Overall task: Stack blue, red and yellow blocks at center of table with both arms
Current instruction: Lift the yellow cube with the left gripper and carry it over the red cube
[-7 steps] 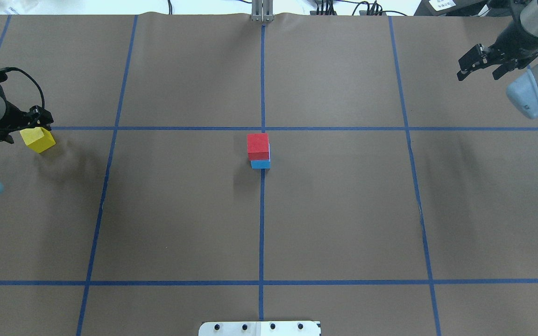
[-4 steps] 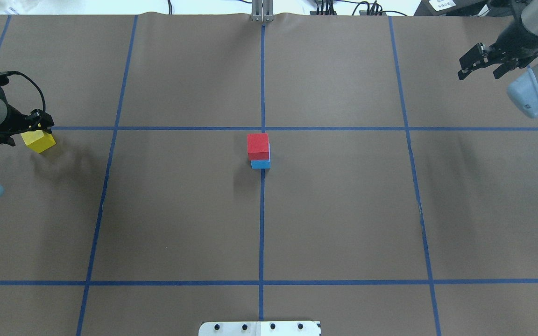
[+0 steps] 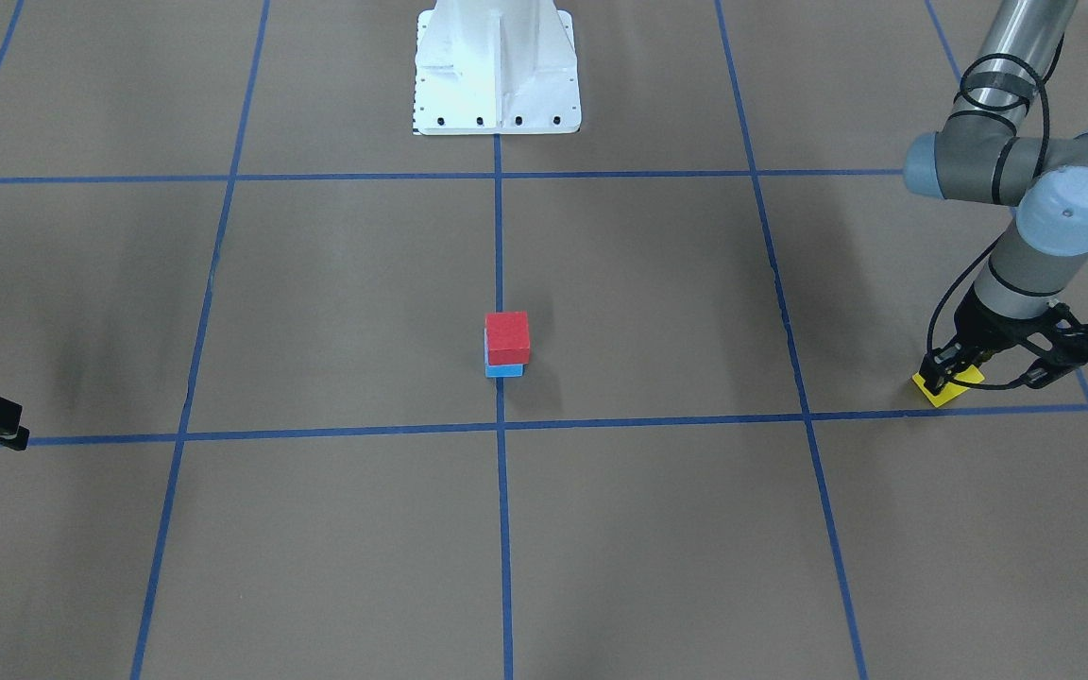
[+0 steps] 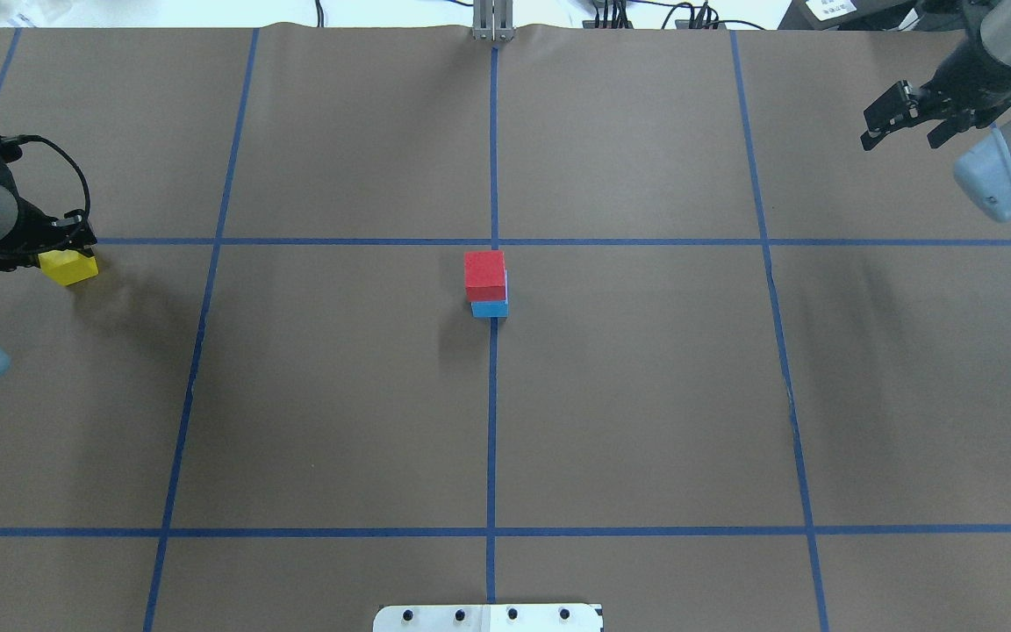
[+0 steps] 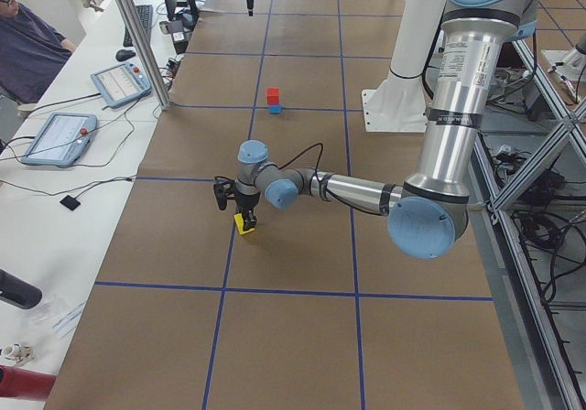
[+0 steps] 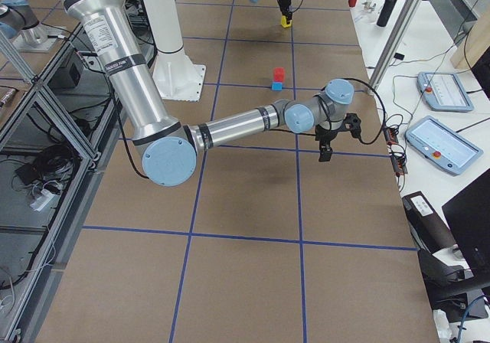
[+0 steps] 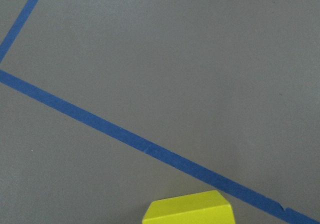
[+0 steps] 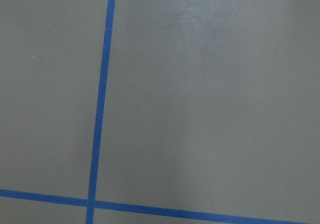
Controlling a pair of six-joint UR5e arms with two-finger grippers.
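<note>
We see the left tool (image 4: 74,239) low over the surface (image 4: 646,395), its jaws closed on the yellow block (image 4: 69,268). The block sits flat on the brown paper directly under this tool, and the jaws grip it. From the left wrist camera, the block's top edge shows at the bottom of the view, with a blue tape line (image 7: 145,146) running slantwise just beyond it.

The right tool (image 4: 902,132) hangs above the surface with its jaws apart and nothing between them. Below it, its wrist camera shows only brown paper and a crossing of tape lines.

The red block (image 4: 484,274) rests on the blue block (image 4: 490,308), set slightly off so that a blue edge shows beside it. This pair stands between the two tools, well apart from each, on the tape line that runs down the middle of the surface.

On the robot's side of the stack stands the white base (image 3: 495,66). A white label (image 4: 830,7) lies behind the right tool, past the surface's far edge, and its print is too small for us to read. In the left side view, a seated person (image 5: 27,44) is at a bench beside the surface, well away from the left tool, with two tablets (image 5: 119,82) whose screens we cannot read.
</note>
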